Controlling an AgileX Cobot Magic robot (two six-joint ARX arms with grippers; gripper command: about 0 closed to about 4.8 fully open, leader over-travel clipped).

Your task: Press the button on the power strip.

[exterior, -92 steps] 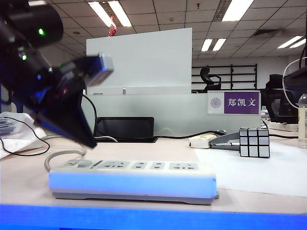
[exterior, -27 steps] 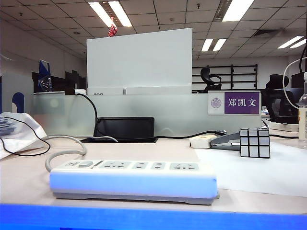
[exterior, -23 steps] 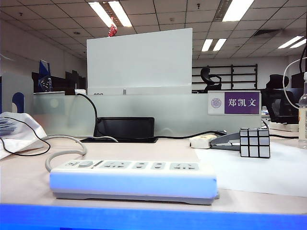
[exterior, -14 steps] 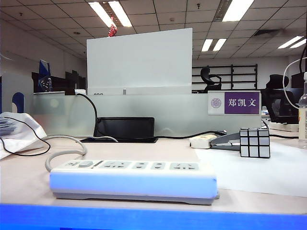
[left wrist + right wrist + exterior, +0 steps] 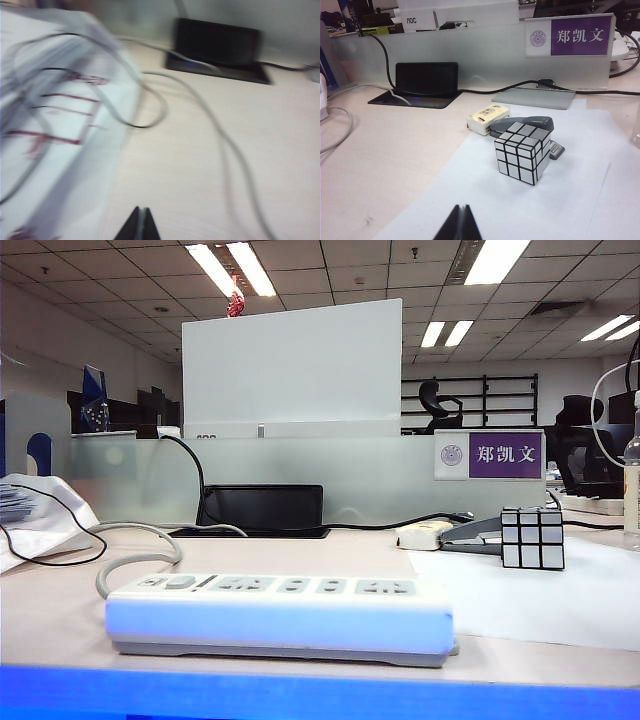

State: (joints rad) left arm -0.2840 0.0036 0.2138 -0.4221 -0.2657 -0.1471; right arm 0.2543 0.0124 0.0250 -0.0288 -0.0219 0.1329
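The power strip (image 5: 280, 615), a long white bar on a grey base, lies across the table's front in the exterior view. Its small grey oval button (image 5: 180, 582) sits at the strip's left end, beside the row of sockets, and nothing touches it. The thick grey cord (image 5: 130, 550) loops away to the left. Neither arm shows in the exterior view. In the blurred left wrist view my left gripper (image 5: 141, 212) is shut and empty above bare table beside the cord (image 5: 220, 135). Over a white sheet (image 5: 580, 200), my right gripper (image 5: 462, 209) is also shut and empty. Neither wrist view shows the strip.
A mirror cube (image 5: 532, 537), a small cream box and a grey stapler-like tool stand on the white sheet at the right. A white bag with thin black wires (image 5: 35, 515) lies at the left. A black cable hatch (image 5: 260, 510) and a glass partition (image 5: 300, 480) line the back.
The left arm hung over the strip's button end 3.3 s ago and has since left the exterior view. Over the last second nothing there has moved.
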